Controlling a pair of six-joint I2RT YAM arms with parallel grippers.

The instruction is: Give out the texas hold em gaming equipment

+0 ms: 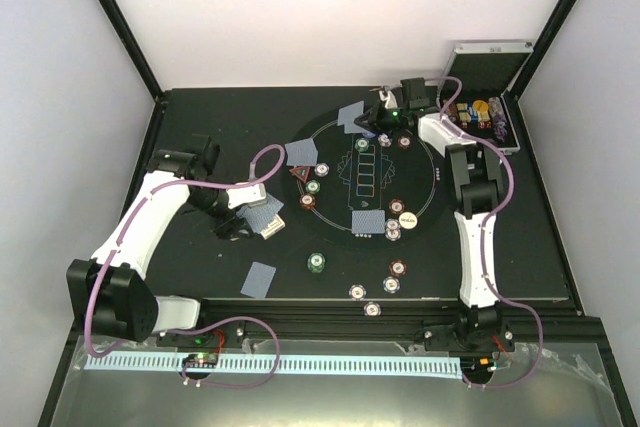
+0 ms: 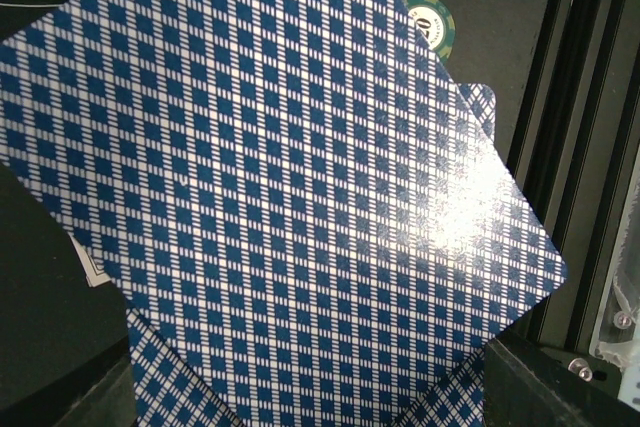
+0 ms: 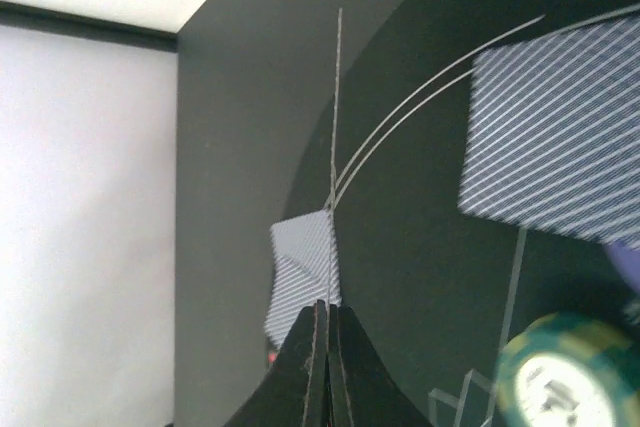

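On my end the right gripper (image 3: 327,315) has its jaws pressed together, pinching a single thin playing card (image 3: 334,147). I only see that card edge-on. The top view puts this gripper over the far edge of the round black felt mat (image 1: 335,225).

I can't see the left gripper (image 1: 250,219) fingers clearly, but it is closed on a fanned stack of blue-and-white checker-backed cards (image 2: 300,197). The stack fills the left wrist view. It sits over the black table (image 1: 520,247), just left of the mat.

Container: the silver metal case (image 1: 490,51) is at the far right corner with its lid up. Coloured chip rolls (image 1: 480,112) lie in its tray. The right forearm runs between the case and the mat.

On the mat:
- A face-down far card (image 1: 352,115) lies just beside the right gripper.
- A left-edge card (image 1: 306,152) overlaps the rim.
- A near-edge card (image 1: 368,219) is next to the white round button (image 1: 408,219).
- The red triangular marker (image 1: 299,173) is at the left rim.
- Beside it are green poker chips (image 1: 313,187) and one red-brown chip (image 1: 307,201).

Off the mat, toward the arm bases:
- A lone table card (image 1: 262,279).
- A stray green chip (image 1: 318,263).
- One stray red-brown chip (image 1: 398,269).
- Three whitish chips (image 1: 357,291).

In the way: the left arm's pink cable (image 1: 265,157) loops over the table close to the left-edge card.
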